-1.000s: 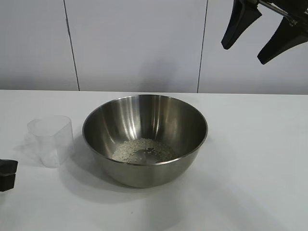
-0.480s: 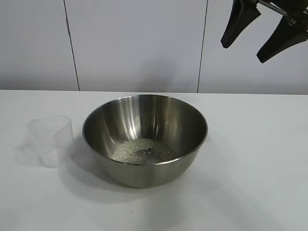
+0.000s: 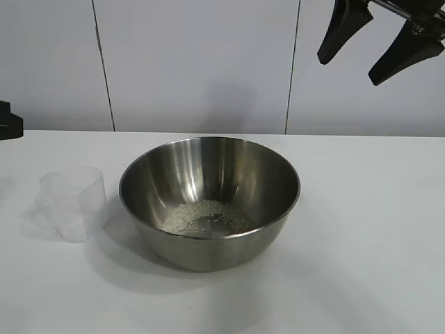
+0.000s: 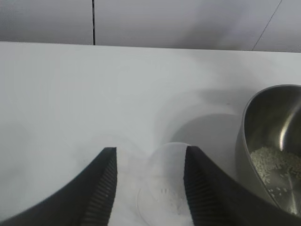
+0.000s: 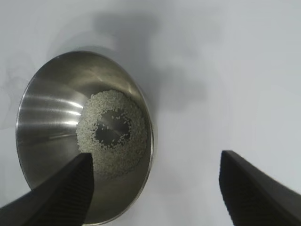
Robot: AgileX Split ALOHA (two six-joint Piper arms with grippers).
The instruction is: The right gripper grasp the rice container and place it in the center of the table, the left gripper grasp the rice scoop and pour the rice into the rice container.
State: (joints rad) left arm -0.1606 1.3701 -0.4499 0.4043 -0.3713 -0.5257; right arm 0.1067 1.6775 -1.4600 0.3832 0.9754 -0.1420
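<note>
The left gripper (image 4: 148, 188), black and two-fingered with ribbed inner pads, has its fingers spread apart and grasping nothing; between them, down on the table, stands the rice scoop (image 4: 164, 188), a small translucent plastic measuring cup, upright and untouched, with only a faint trace of grains at its bottom. From the front only a black corner of that gripper's body shows at the left edge, raised above the tabletop.

The right gripper (image 3: 379, 45), with long tapering black fingers, hangs high at the upper right, fingers splayed wide and holding nothing. Its own camera looks down past both fingertips (image 5: 66, 188) onto the bowl below.

The rice container (image 3: 208, 202), a large round shiny stainless-steel mixing bowl with a thin rim, sits about in the middle of the plain white flat table (image 3: 361, 229). The rice (image 3: 206, 217), small white grains, lies in a loose ring on the bowl's floor, with a bare patch of steel showing at the centre. The scoop stands just beside the bowl on its left, apart from it. Behind the table runs a pale panelled wall (image 3: 195, 62) with dark vertical seams.
</note>
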